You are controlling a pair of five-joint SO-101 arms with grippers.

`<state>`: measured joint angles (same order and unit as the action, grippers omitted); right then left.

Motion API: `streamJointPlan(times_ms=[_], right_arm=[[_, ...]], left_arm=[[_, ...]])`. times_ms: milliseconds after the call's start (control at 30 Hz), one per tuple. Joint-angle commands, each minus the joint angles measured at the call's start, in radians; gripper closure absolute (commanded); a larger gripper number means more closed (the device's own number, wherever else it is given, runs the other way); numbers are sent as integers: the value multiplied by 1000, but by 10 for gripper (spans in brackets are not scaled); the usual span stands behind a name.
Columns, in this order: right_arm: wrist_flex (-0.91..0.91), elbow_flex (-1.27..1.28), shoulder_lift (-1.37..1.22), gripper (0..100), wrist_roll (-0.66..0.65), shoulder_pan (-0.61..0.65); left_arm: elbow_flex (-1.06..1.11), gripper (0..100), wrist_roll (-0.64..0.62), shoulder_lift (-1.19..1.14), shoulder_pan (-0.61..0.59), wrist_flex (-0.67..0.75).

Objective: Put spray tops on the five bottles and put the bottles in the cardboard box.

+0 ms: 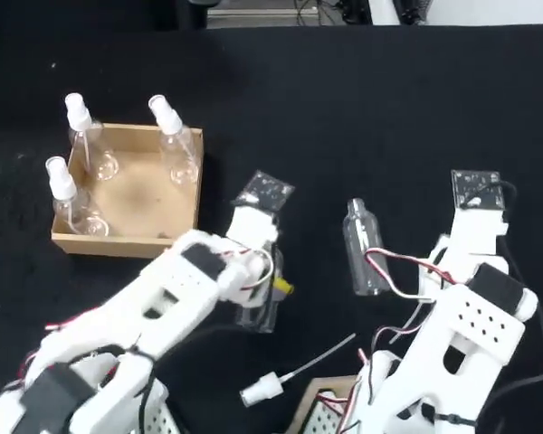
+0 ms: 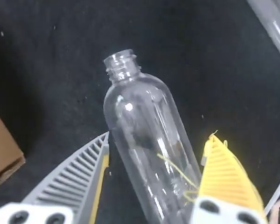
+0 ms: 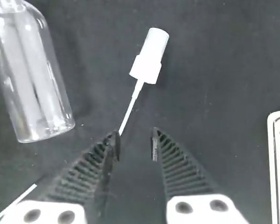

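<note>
We're over the black table (image 1: pixel 389 108) and the count in the cardboard box (image 1: pixel 127 242) is 3: 3 capped bottles (image 1: pixel 86 145) standing upright inside it, 2 along the far wall and 1 in the near left corner, each with a white spray top on.

Over to the left gripper (image 2: pixel 160 136), and it has the open-necked bottle (image 2: pixel 135 107) lying loose between its grey finger (image 2: pixel 91 158) and its yellow finger (image 2: pixel 221 168). The jaws are still open around the clear wall, with the threaded neck poking out past the tips and no top on it. It rests on the cloth. From the high view this gripper is just off the box's near right corner.

Now the right gripper (image 3: pixel 134 134): jaws apart, nothing between them. Straight ahead lies the loose spray top (image 3: pixel 149 56) on the cloth, white head pointing away, its thin tube running back to finish just beside 1 black fingertip (image 3: pixel 113 140).

Between the 2 arms, the spare bottle (image 1: pixel 364 249) lies on its side, neck bare, well apart from the box.
</note>
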<state>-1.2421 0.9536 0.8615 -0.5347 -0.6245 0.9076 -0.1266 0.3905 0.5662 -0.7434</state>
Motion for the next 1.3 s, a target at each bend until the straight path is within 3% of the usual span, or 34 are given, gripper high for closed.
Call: streamJointPlan(times_ms=[0, 200, 400, 467, 600, 733, 867, 1067, 1267], right_arm=[[23, -7, -21, 900, -6, -17], [23, -7, -21, 900, -6, -17], [23, -15, -22, 900, 2, -17], [25, -15, -22, 900, 2, -17], [25, -24, -24, 900, 6, -20], [20, -139, -76, 900, 117, -81], [-28, -297, -312, 897, 157, -87], [-69, -510, -746, 804, 164, -86], [-69, -713, -990, 805, 230, -75]], left_arm=[[-90, 701, -69, -58, 4, 15], [-94, 714, -71, -112, 13, 15], [-84, 984, -71, -107, 5, 6], [-85, 932, -71, -107, 4, -2], [-108, 929, -69, -107, 15, -78], [-108, 952, 6, -107, 15, -114], [-99, 969, 129, -43, 15, -120], [-10, 971, 149, 155, 15, -103], [185, 971, 149, 310, 15, 81]])
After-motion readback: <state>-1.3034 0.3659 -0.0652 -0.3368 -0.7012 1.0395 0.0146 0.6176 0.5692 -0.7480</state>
